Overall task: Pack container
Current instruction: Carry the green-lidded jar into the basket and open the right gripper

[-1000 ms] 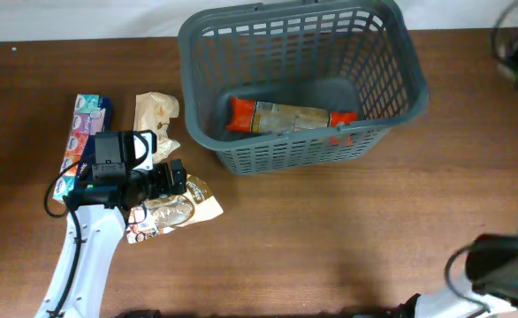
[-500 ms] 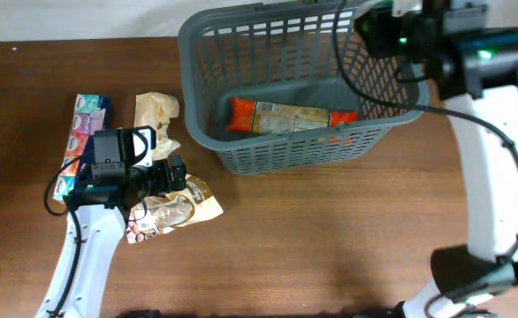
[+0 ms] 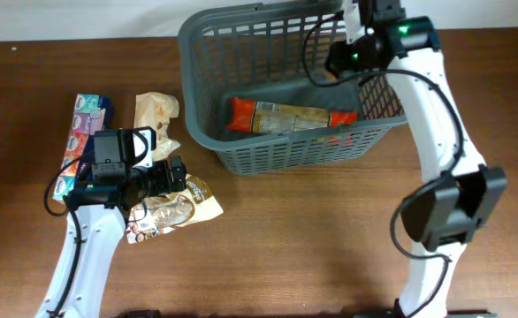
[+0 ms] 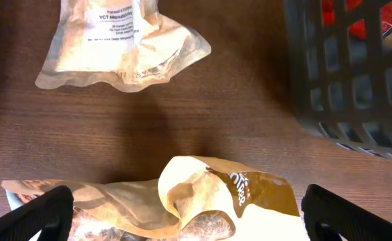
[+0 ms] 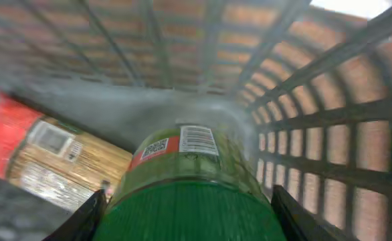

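Over at the far right of the table [image 3: 330, 247], the right gripper [image 3: 337, 64] hangs inside the container [image 3: 285, 152], and the reason looks plain: it's carrying a green canister [image 5: 182, 174], barcode label facing the wrist camera, above the solid base by the right-hand lattice wall [image 5: 330, 134]. Jaws sit closed against the canister's flanks, one finger showing on each side, so that reads as a firm hold. The wrist picture is blurred, mind, so I can't tell how high the canister is above the floor. A red-and-tan packet [image 3: 285, 115] lies flat along the base, just left of the canister in the wrist view [image 5: 49, 154]. Setting it down beside that packet looks like the sensible play.

Now the near left. The left gripper [image 3: 176, 175] hovers low above a crumpled gold pouch [image 3: 184, 210], lined up to take it, I'd say. Jaws are spread wide, both fingers [image 4: 39, 214] at the bottom corners of the wrist view with the pouch [image 4: 249, 194] lying between them, nothing gripped. A pale pouch [image 4: 119, 47] rests further off, flat on the wood, with a blue carton [image 3: 84, 124] at the far left, both waiting outside the container, whose corner shows just to the right [image 4: 356, 87]
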`<state>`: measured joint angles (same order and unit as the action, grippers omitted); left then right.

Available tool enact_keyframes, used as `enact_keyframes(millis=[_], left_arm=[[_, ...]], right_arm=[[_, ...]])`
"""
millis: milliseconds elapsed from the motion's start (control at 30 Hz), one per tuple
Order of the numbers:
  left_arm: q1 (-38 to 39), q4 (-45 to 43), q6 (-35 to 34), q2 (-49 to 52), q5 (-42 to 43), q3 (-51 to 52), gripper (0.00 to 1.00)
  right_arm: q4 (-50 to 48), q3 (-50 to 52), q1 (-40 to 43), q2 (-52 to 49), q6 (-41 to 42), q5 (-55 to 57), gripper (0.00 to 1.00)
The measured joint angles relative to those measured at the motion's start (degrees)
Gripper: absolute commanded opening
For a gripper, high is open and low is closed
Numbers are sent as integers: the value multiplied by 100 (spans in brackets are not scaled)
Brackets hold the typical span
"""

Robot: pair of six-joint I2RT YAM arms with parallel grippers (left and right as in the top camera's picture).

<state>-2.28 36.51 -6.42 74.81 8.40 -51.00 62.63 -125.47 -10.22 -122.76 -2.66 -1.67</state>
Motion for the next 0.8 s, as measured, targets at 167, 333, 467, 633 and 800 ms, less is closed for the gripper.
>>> enact_keyframes(millis=[167,333,467,633,800], left_arm=[[0,107,0,0,0,0,99],[0,170,0,0,0,0,99],[0,170,0,2,-2,0,99],[0,168,0,0,-22,0,99],[0,168,0,0,-24,0,99]], right_arm=[[168,0,0,-435,-15,-103,4],[321,0,0,-848,-13,-229,4],[341,0,0,-901,-17,-260,10],[363,0,0,-901,-17,-291,72],[376,0,0,-901,-28,-304,86]])
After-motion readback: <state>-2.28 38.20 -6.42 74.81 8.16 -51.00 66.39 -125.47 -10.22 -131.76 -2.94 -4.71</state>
